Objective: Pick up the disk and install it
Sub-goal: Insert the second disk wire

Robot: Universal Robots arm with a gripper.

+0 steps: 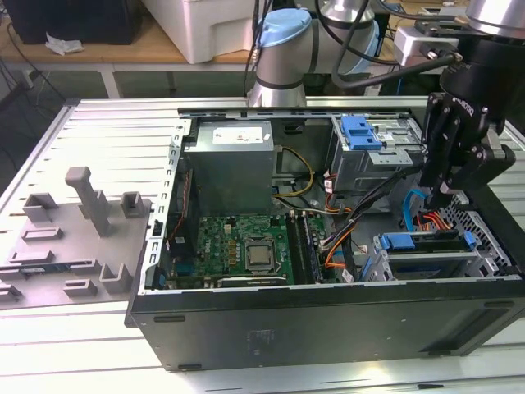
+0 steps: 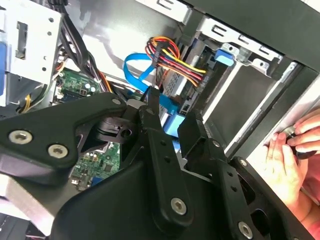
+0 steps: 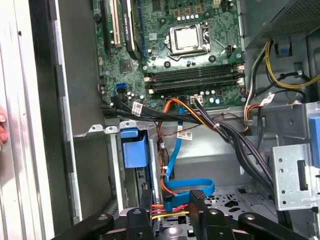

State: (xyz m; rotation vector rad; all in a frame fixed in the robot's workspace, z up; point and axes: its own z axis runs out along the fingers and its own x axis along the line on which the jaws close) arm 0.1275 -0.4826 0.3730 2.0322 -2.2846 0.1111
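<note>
We see the end effector (image 1: 447,193) hanging inside the open computer case (image 1: 328,320), its fingers (image 2: 150,107) spread fairly wide and holding nothing — in the exterior view it sits at about two o'clock from the motherboard (image 1: 238,246). The disk (image 1: 426,242) already rests in the drive bay just below the fingers, at six o'clock from them, its blue strip (image 3: 134,147) facing up. A person's hand (image 2: 295,150) rests on the tabletop (image 1: 98,123) beside the case.

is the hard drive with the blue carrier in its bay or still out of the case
In. The silver-black hard drive in its blue plastic carrier sits slotted in the grey metal drive cage, and the black gripper hovers above it.
</note>
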